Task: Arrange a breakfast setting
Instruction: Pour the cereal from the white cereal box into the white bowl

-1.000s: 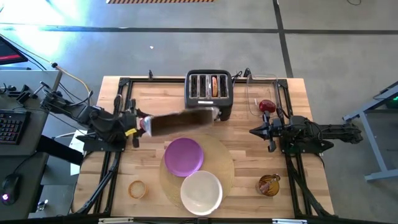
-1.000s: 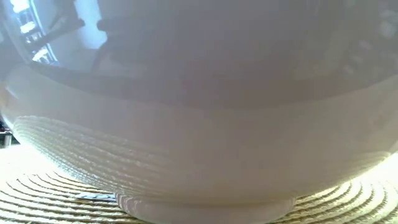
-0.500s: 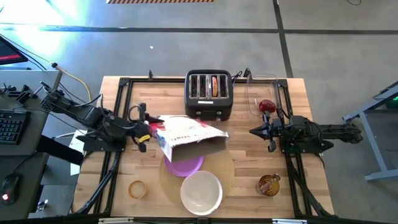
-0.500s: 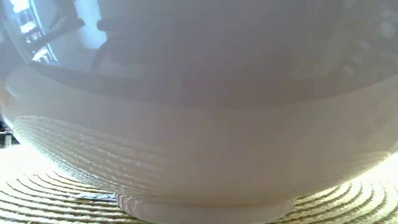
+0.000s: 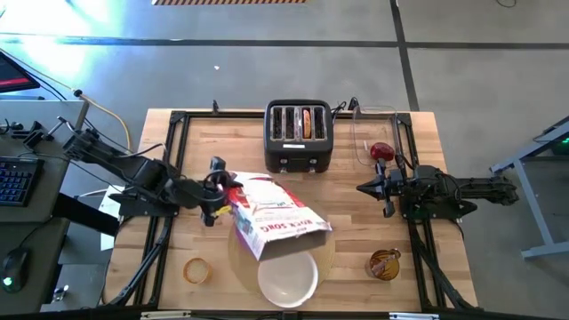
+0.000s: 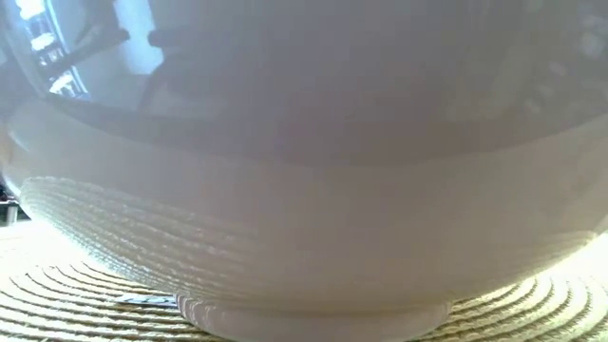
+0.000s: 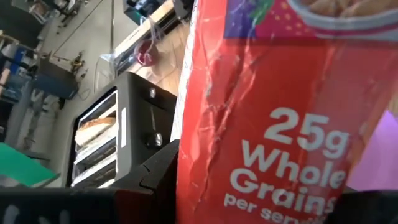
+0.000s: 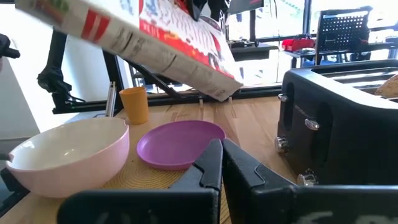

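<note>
Red-and-white cereal box (image 5: 277, 222) is what we see clamped in the left gripper (image 5: 216, 194), fingers closed on its end, box tipped with its open end down over the white bowl (image 5: 287, 278). We can't tell if any cereal is falling. Bowl sits on the round tan mat (image 5: 325, 238), at its near edge. Small purple plate (image 8: 179, 143) is on the mat too, just beside the bowl; from above the box hides it. Amber glass cup (image 5: 196, 269) stands on the table to the right of the mat. Toaster (image 5: 299, 133) at the far edge has a bagel (image 5: 307, 124) in one slot. Red fruit (image 5: 381, 151) lies in a clear container (image 5: 370, 131) at far right. Right gripper (image 5: 366, 188) waits over the table's right side, fingers pressed together, holding nothing.
</note>
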Tool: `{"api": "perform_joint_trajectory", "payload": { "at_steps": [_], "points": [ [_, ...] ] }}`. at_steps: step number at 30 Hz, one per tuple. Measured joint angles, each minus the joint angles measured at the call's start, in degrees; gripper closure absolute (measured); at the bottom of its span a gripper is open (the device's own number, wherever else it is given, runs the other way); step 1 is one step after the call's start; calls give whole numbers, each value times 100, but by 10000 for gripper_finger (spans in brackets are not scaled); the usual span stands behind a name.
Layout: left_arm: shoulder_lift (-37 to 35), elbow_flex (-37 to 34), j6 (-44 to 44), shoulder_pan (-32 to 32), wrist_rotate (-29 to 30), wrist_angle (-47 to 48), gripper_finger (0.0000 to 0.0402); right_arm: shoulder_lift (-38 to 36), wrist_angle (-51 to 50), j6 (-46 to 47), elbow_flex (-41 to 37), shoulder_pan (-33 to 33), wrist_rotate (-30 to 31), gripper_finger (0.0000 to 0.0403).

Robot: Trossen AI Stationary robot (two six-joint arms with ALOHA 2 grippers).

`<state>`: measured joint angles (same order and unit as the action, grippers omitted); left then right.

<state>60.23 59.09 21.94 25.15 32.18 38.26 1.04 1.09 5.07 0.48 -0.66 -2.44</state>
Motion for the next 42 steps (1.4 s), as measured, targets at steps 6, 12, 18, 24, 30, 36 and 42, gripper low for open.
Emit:
{"api": "perform_joint_trajectory", "payload": {
  "at_steps": [6, 12, 18, 24, 30, 36, 42],
  "points": [
    [256, 234, 378, 150, 187, 115, 241, 2, 0, -1, 1, -1, 2, 403],
    [465, 502, 430, 293, 497, 447, 241, 1, 0, 0, 2, 1, 4, 403],
    [623, 544, 772, 453, 692, 604, 241, 0, 1, -1, 2, -1, 7, 403],
    [791, 546, 934, 654, 777, 613, 241, 7, 0, 1, 0, 1, 9, 403],
    [882, 546, 1029, 868, 1037, 720, 241, 7, 1, 0, 0, 0, 31, 403],
    [889, 544, 1059, 1027, 1069, 787, 241, 7, 2, -1, -1, -1, 28, 403],
    [889, 546, 825, 1187, 1056, 1206, 241, 7, 2, -1, 2, 1, 26, 403]
  ]
}}
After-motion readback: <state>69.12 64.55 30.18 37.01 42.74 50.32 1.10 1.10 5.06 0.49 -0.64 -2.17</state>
